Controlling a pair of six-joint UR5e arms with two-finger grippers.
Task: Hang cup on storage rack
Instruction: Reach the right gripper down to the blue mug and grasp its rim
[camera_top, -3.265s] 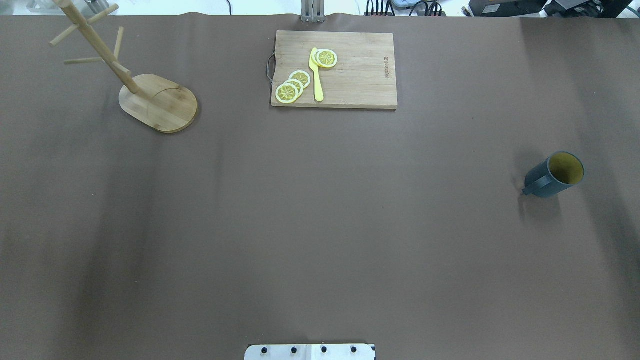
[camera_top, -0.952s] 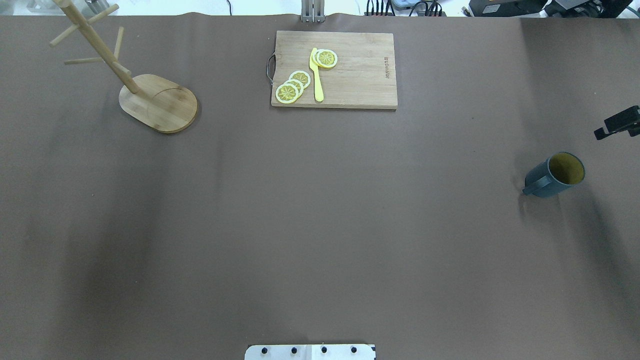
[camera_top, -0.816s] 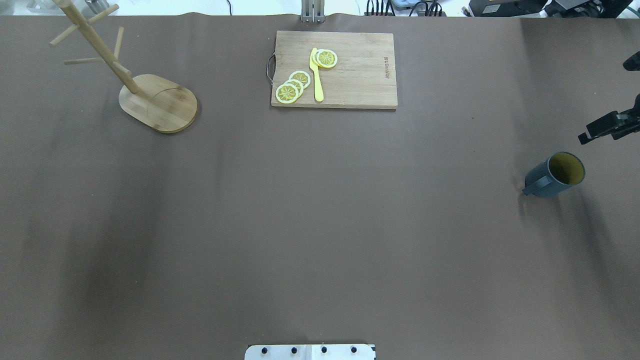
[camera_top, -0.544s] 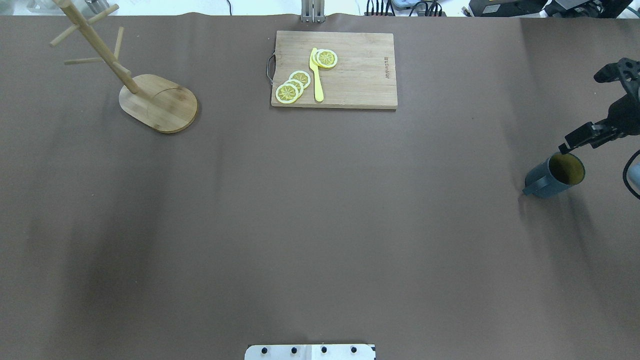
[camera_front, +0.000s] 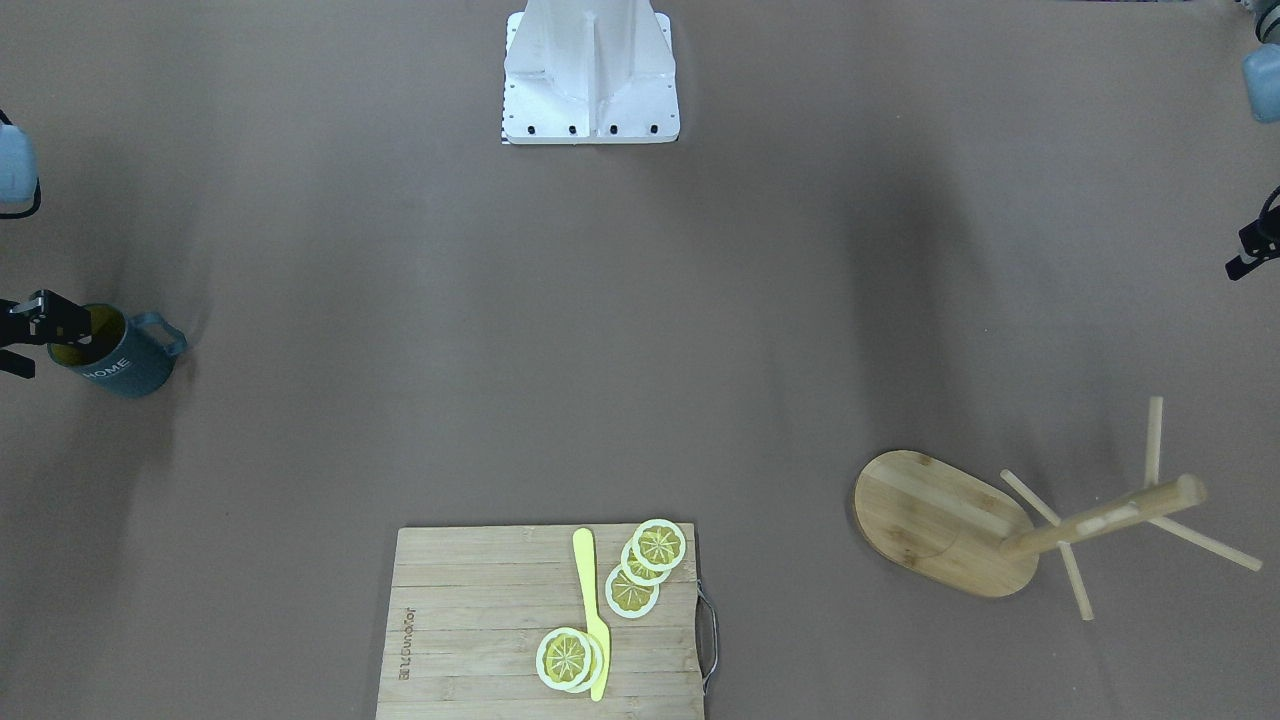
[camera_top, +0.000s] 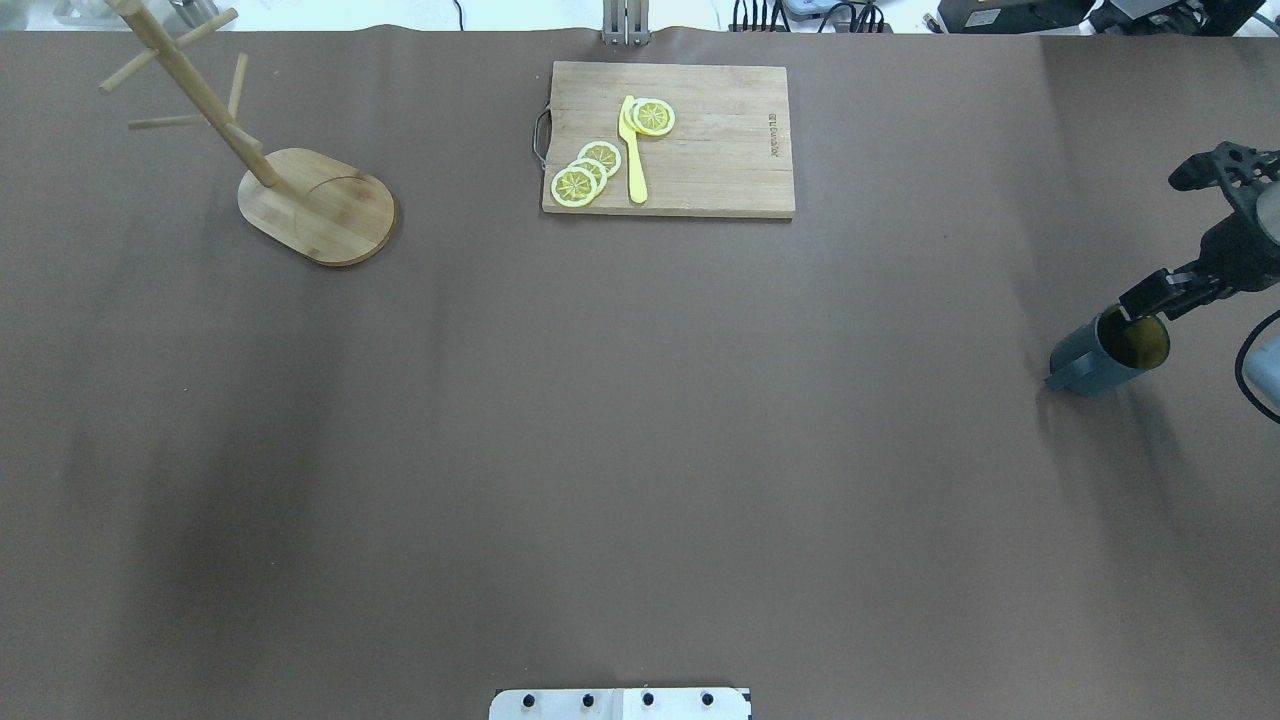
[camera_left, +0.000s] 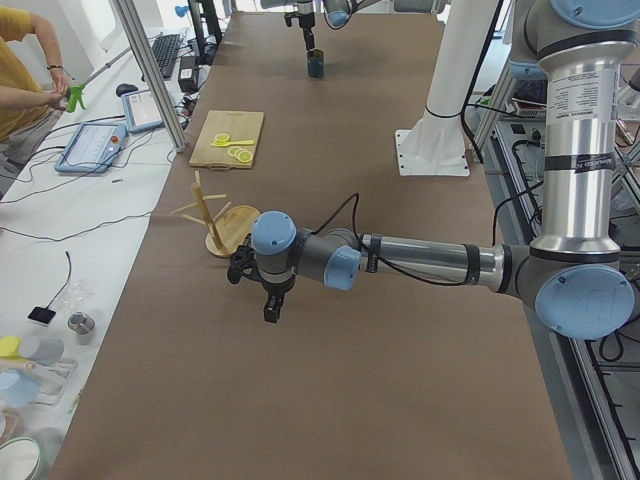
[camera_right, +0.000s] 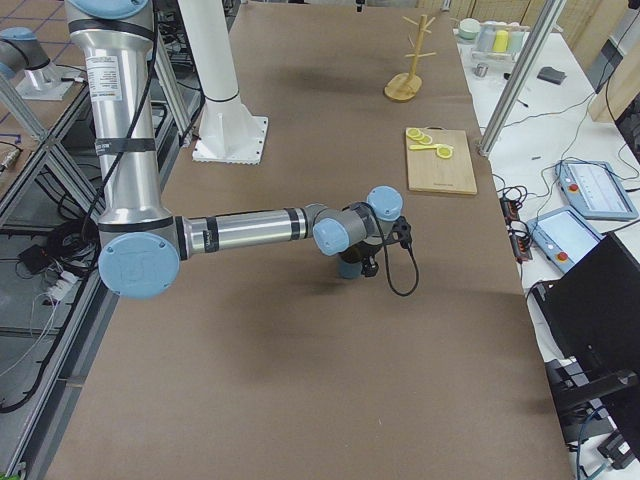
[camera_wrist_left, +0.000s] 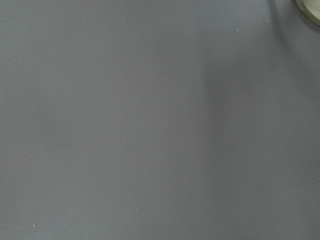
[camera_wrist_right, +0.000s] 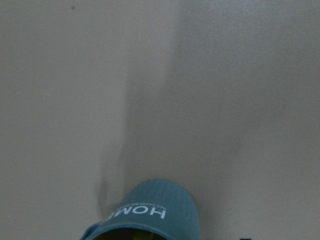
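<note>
The dark slate-blue cup (camera_top: 1090, 362) with yellow inside stands upright at the table's right side, handle pointing left. It also shows in the front view (camera_front: 125, 362) and at the bottom of the right wrist view (camera_wrist_right: 155, 200), where its "HOME" lettering is upside down. My right gripper (camera_top: 1155, 240) is open, and one of its fingers (camera_top: 1150, 293) hangs over the far rim of the cup's mouth. The bamboo storage rack (camera_top: 320, 208) stands far left at the back, pegs bare. My left gripper (camera_front: 1255, 245) is well above the table near the rack; I cannot tell its state.
A rectangular cutting board (camera_top: 715, 150) with lemon slices (camera_top: 585, 172) and a yellow knife (camera_top: 632, 150) lies at the back middle. The robot's white base plate (camera_front: 590, 85) is at the near edge. A person stands by the side bench (camera_left: 25, 70).
My right gripper has come in from the right edge and moved left and down to the cup, one finger now over its mouth. The cup and rack have not moved.
</note>
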